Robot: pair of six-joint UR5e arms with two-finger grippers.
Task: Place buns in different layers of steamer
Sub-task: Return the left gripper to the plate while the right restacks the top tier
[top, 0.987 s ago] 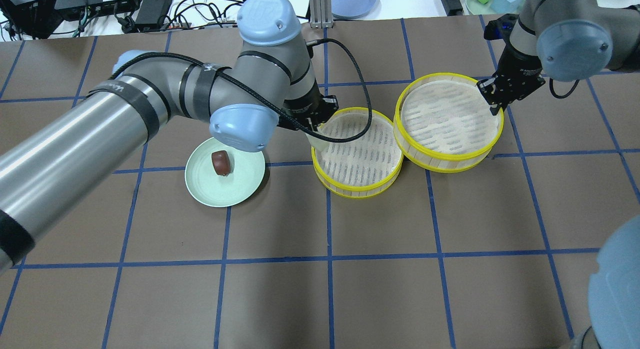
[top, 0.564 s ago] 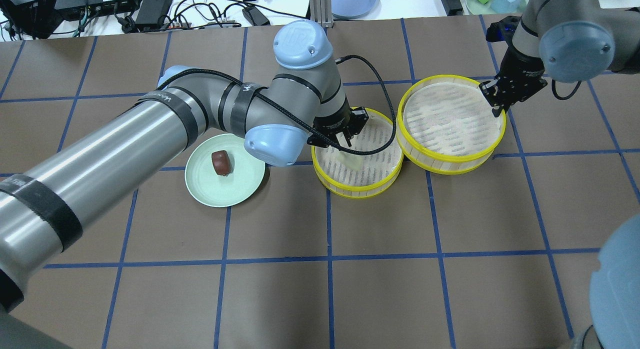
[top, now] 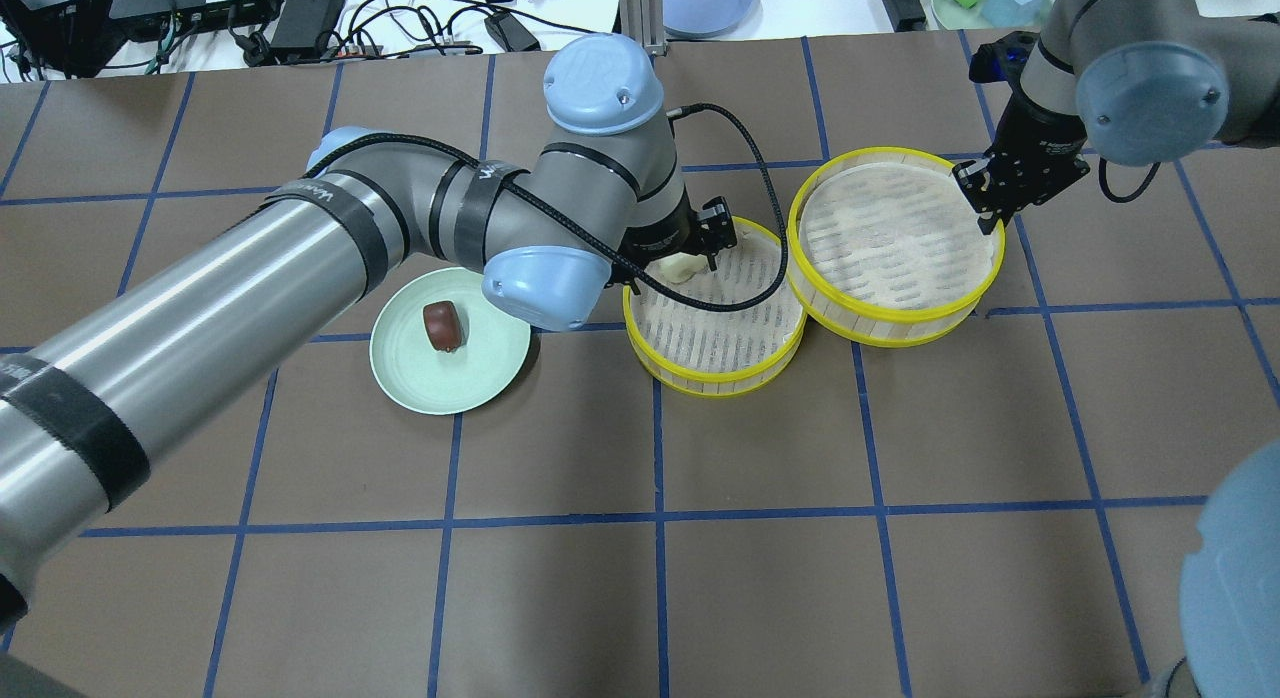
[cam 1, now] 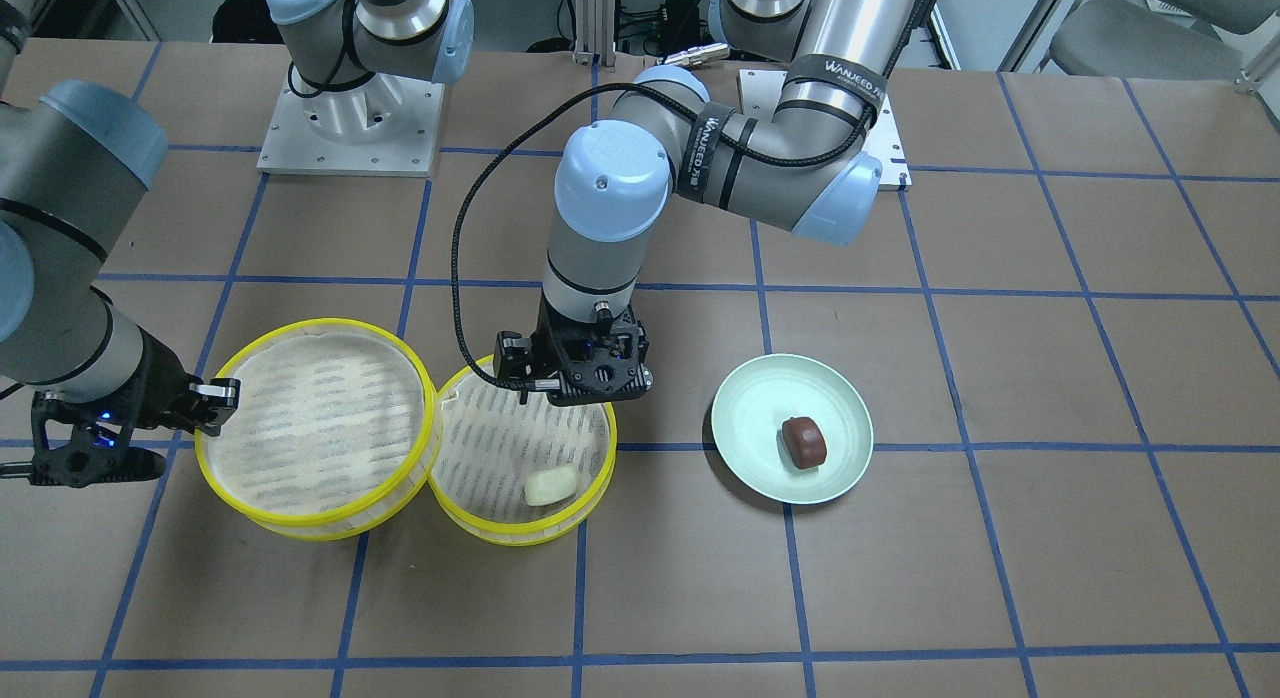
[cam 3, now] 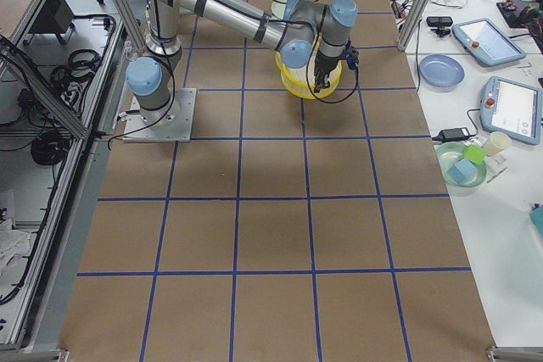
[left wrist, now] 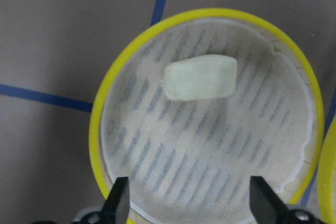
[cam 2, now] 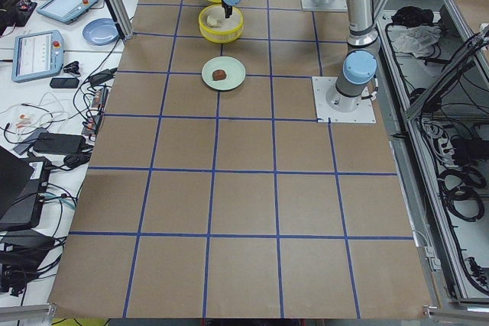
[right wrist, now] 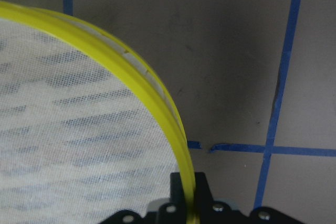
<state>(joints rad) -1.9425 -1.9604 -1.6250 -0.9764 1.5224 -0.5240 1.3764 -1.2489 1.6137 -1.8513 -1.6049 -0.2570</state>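
Left to right across the table, as the robot sees it. A light green plate sits nearer the table edge opposite the robot, and the dark brown bun lies on it.

Just to its right is the first steamer tray. The cream bun lies on its side on the mesh floor, off-centre towards the rim. The left gripper hangs above this tray with its jaws spread wide and nothing between them, clear of the bun.

Next comes the second steamer tray, which has nothing in it. Its edge overlaps the first tray's rim. At its far-right side the right gripper pinches the yellow rim.

The step in hand looks like the left arm's retreat from the placed bun. Its fingers are already clear above the yellow rim, so it should travel to the plate. The black cable looped over the tray must not snag the rim. Meanwhile the right arm should hold its tray level.

The left wrist covers its own fingers and part of the cream bun from overhead. The right fingertips show at the bottom of the wrist view. Whether the second tray rests on the table or is lifted cannot be told. Both side views are too small to help.
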